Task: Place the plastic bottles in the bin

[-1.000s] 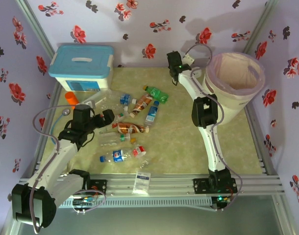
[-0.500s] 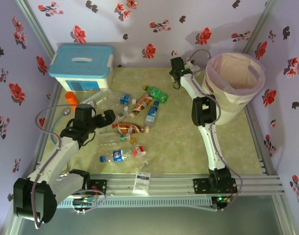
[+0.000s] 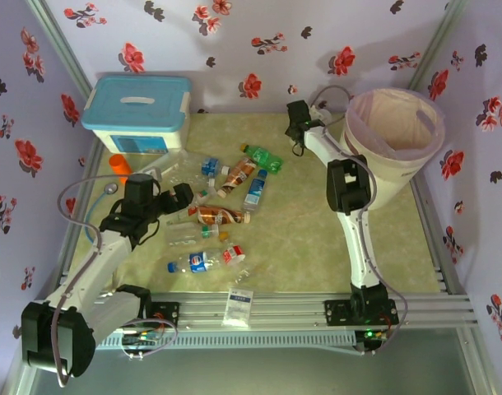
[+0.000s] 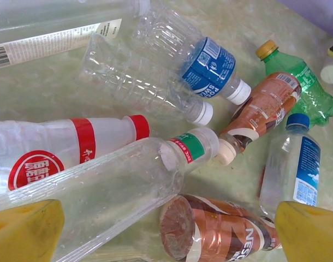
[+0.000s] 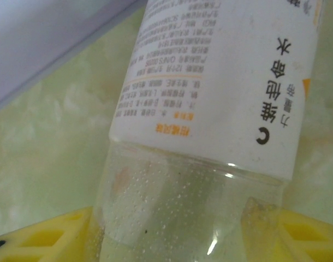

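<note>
One of the plastic bottles (image 5: 210, 109), white-labelled, at the far edge of the desk (image 3: 317, 239), just beside the bin (image 3: 399, 174). Caught between the yellow fingers (image 5: 41, 234) of the right gripper (image 5: 183, 234), both fingers pressed against its clear lower body. Spread wide a second ago, narrowed since onto the bottle, and moved only slightly along that far edge. By the look of it, a grasp just made. Likely next: a lift over the rim and a release into the pink liner (image 3: 395, 123). Not yet in the bin.

Rest of the bottles (image 3: 226, 193) scattered left of centre on the desk, unmoved over the same second. Wide apart above that pile, the left gripper (image 4: 167, 229), over a clear bottle (image 4: 112, 191) and a brown bottle (image 4: 210, 232), gripping nothing, unchanged. Much of the task therefore left to do.
</note>
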